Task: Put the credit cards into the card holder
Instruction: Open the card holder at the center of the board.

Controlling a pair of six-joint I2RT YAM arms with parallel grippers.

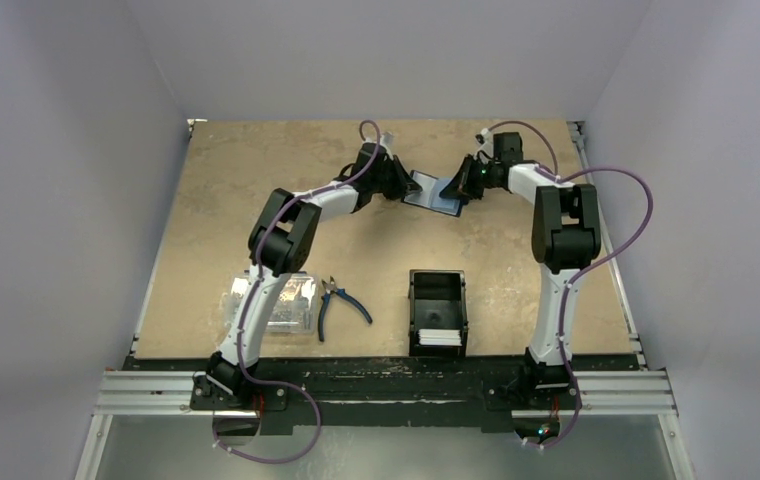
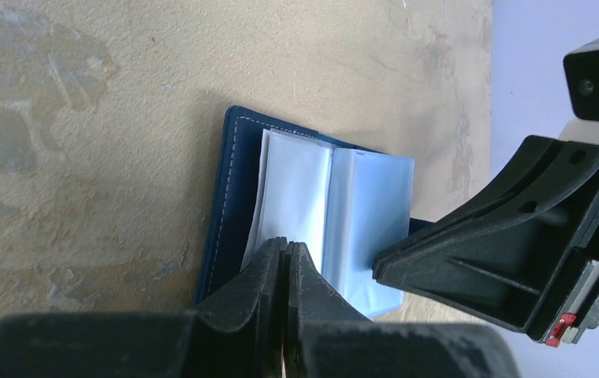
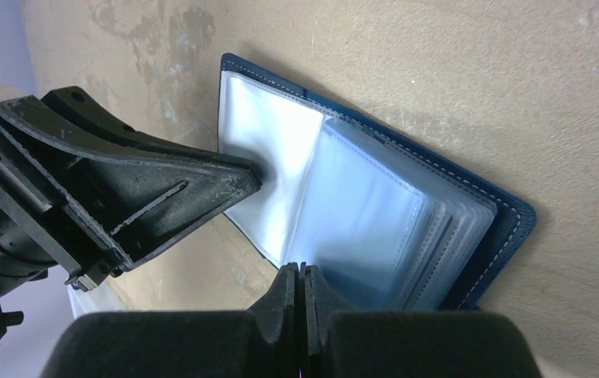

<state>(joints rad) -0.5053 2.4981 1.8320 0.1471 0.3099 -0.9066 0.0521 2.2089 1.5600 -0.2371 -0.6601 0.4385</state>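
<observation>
The left tool (image 2: 286, 246) has its two fingers almost closed, with only a small gap between them. Its tips sit at the edge of a clear sleeve leaf of the card holder (image 2: 232, 185). Whether a leaf is pinched between them I cannot tell. The right tool (image 3: 299, 272) is fully closed, its tips at the edge of the stacked sleeves on the holder's other half, and a pinch cannot be confirmed there either. Seen from each wrist, the opposite tool's tip touches the sleeves.

The card holder lies open on the desk (image 1: 256, 190), navy cover down and sleeves fanned upward. It sits in the far middle of the desk, with one tool reaching it from the left and the other from the right.

The credit cards (image 1: 440, 337) show as a white stack in the near end of a black tray (image 1: 414, 305) at the near middle of the desk, well apart from the holder. Blue-handled pliers (image 1: 341, 303) lie left of the tray. A clear plastic box (image 1: 296, 305) sits further left, partly under the left arm.

Bare desk surface shows between holder and tray, and across the far left. The desk's far edge runs just beyond the tools, and its right edge passes near the right arm's elbow.
</observation>
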